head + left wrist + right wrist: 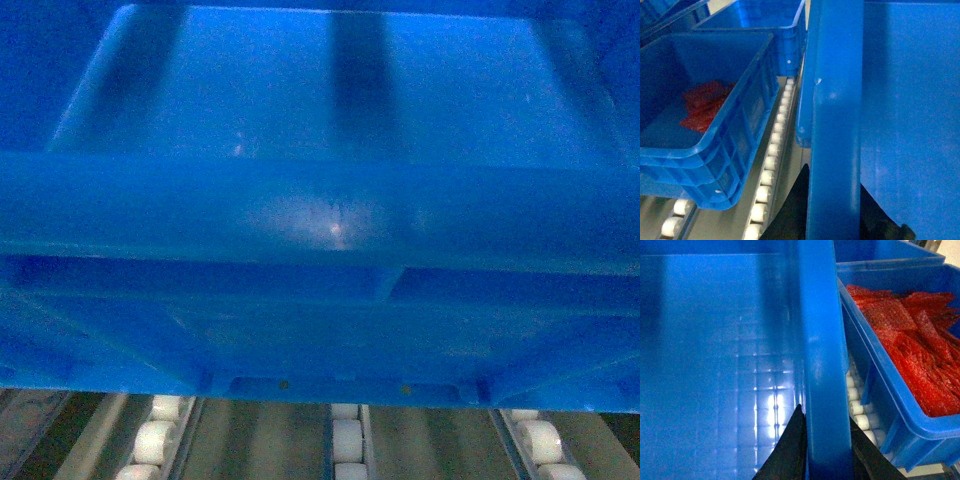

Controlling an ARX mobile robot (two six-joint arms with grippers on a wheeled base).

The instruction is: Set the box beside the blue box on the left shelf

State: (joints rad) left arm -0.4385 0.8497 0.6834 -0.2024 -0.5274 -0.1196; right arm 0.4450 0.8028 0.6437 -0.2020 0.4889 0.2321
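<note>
While gripper-clamped (826, 440) — box (320, 100) rim between jaws

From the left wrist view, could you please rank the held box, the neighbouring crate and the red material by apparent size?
1. Held box, though nearness inflates it.
2. Neighbouring crate.
3. Red material.

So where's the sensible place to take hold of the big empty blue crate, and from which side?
By its thick rolled rim, one hand on each short side, fingers straddling the lip from above. The left hand and right hand already clamp the box this way. Its walls are too broad to span, and neighbouring crates on the roller shelf crowd both sides, so sideways approaches look blocked.
</note>
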